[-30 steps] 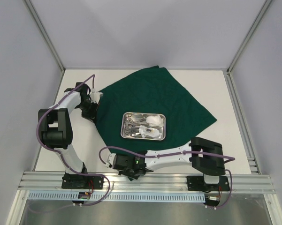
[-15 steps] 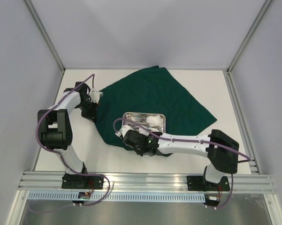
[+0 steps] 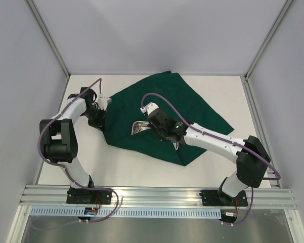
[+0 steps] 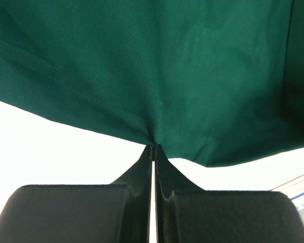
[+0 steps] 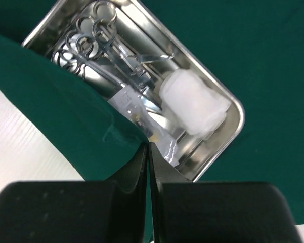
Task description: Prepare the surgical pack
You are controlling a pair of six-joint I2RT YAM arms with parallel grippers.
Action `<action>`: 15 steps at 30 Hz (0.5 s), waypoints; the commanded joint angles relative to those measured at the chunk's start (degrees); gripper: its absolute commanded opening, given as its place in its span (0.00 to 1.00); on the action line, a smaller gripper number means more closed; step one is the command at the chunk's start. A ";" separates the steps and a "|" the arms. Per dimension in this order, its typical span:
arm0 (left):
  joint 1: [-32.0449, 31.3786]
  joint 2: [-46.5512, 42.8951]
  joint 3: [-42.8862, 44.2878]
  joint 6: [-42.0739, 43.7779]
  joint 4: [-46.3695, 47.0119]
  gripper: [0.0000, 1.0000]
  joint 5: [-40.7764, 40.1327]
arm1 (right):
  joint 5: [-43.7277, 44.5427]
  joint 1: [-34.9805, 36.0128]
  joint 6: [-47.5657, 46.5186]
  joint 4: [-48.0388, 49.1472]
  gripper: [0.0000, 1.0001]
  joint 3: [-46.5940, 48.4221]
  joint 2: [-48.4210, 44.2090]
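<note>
Gripping drape [image 3: 192, 104], fold overlapping tray [image 5: 217, 144]

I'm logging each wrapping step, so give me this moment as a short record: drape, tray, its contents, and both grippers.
drape: dark green, spread on the table, its near part lifted and folded over the tray
tray: steel, sitting on the drape, partly covered by the fold
instruments: ring-handled metal tools lying inside the tray
gauze: white, inside the tray beside the instruments
left gripper: fingers shut on the drape's left edge
right gripper: fingers shut on the folded drape edge, above the tray
</note>
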 commanded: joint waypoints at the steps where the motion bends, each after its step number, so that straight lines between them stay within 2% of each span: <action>1: 0.35 -2.64 2.59 1.48 -1.58 0.00 2.09 | 0.41 -1.16 -3.60 3.11 0.00 5.22 -0.35; 10: -0.18 -0.80 8.30 2.63 -5.54 0.00 4.11 | -2.75 -12.93 -5.10 5.22 0.00 18.40 12.11; 13: -0.62 -0.27 8.74 3.07 -6.33 0.00 4.20 | -3.10 -14.87 -5.19 5.22 0.00 23.50 15.29; 15: -0.79 0.17 9.18 3.33 -6.68 0.04 4.11 | -3.63 -16.54 -5.19 5.13 0.00 27.53 18.63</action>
